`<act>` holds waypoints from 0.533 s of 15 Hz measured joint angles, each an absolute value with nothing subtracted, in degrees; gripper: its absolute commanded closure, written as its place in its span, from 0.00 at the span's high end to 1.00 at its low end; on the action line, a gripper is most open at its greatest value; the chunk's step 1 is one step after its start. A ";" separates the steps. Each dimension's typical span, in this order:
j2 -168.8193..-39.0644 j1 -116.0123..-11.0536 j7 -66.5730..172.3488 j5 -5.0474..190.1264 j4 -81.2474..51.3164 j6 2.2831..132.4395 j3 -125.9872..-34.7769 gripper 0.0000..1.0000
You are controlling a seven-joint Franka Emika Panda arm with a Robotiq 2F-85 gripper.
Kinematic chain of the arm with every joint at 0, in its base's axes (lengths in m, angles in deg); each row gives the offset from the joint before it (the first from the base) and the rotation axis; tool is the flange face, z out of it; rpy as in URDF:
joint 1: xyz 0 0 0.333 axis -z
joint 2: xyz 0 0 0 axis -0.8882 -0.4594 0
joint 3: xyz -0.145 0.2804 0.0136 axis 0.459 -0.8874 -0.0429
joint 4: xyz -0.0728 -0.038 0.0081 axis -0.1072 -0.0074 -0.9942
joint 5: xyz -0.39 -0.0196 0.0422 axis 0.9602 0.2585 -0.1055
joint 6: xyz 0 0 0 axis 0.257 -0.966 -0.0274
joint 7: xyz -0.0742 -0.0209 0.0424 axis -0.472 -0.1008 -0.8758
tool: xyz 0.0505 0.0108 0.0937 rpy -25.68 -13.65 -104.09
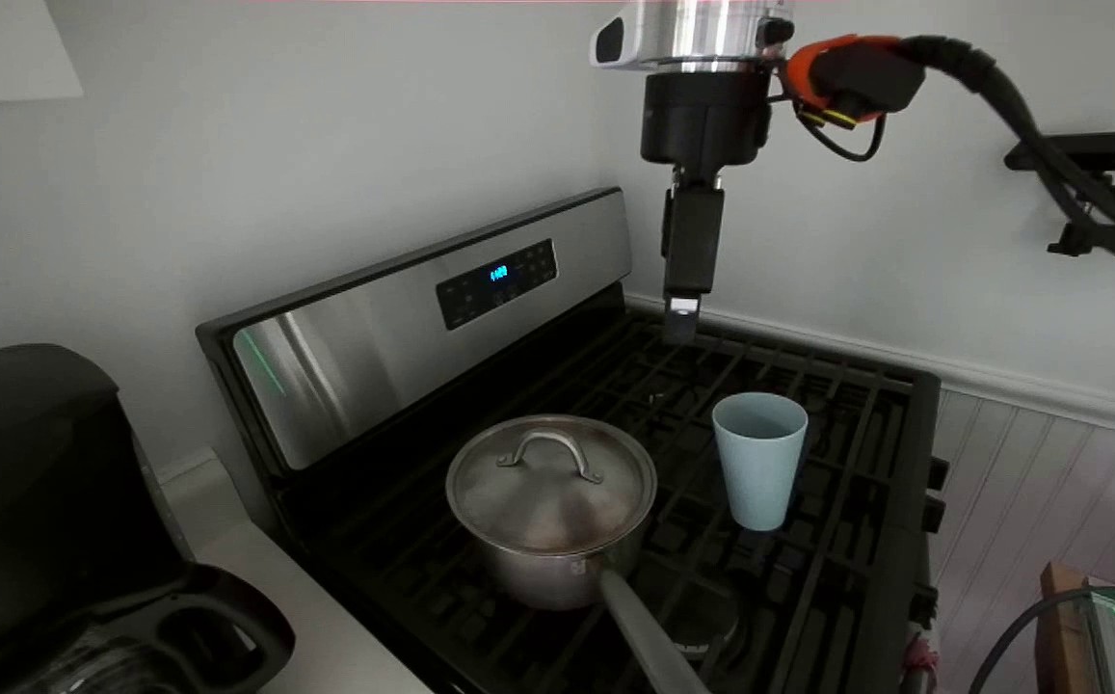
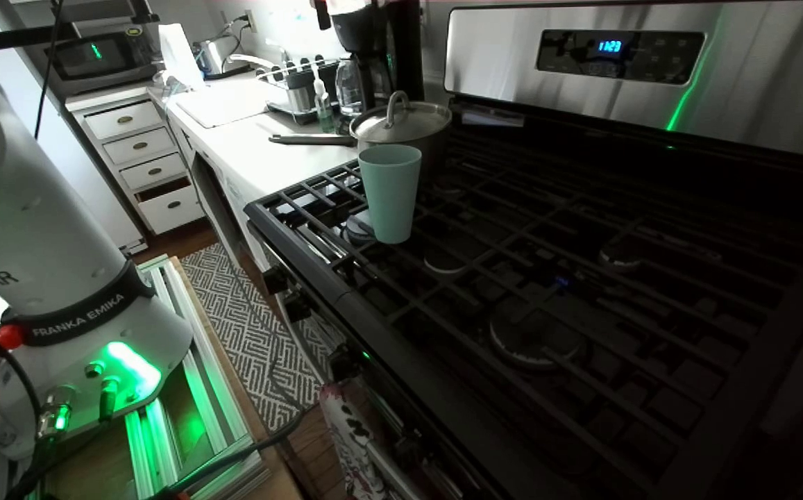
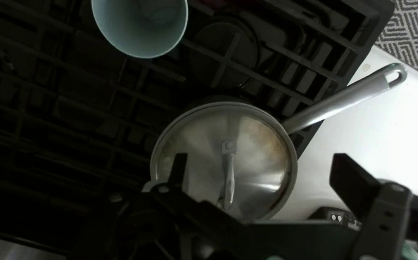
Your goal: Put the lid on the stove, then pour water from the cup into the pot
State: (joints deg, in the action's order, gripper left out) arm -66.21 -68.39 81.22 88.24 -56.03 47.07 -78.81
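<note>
The steel lid (image 1: 552,511), with an arched handle, sits on the pot (image 1: 557,580). The pot's long handle (image 3: 339,106) reaches over the counter in the wrist view. Both also show in an exterior view, the lid (image 2: 418,125) above the pot (image 2: 436,149). The pale blue cup (image 1: 759,477) stands upright on the grates beside the pot, also in an exterior view (image 2: 392,198) and the wrist view (image 3: 140,29). The stove (image 1: 374,347) carries both. My gripper (image 1: 681,323) is open and empty, above the stove. In the wrist view its fingers (image 3: 259,162) appear spread over the lid and counter.
A black coffee maker (image 1: 27,482) stands on the white counter (image 1: 326,627) beside the stove. The stove's raised back panel (image 2: 498,52) runs along the wall. A patterned towel (image 2: 352,444) hangs at the stove's front. The robot base (image 2: 89,375) stands across from the stove.
</note>
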 measured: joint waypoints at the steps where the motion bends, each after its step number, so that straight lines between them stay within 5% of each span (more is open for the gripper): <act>1: -67.77 -68.39 82.68 87.25 -55.40 47.44 -78.63 1.00; 8: -79.74 -67.55 89.72 80.52 -47.29 43.81 -77.30 1.00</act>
State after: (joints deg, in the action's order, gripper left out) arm -79.74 -67.55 89.72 80.52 -47.29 43.81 -77.30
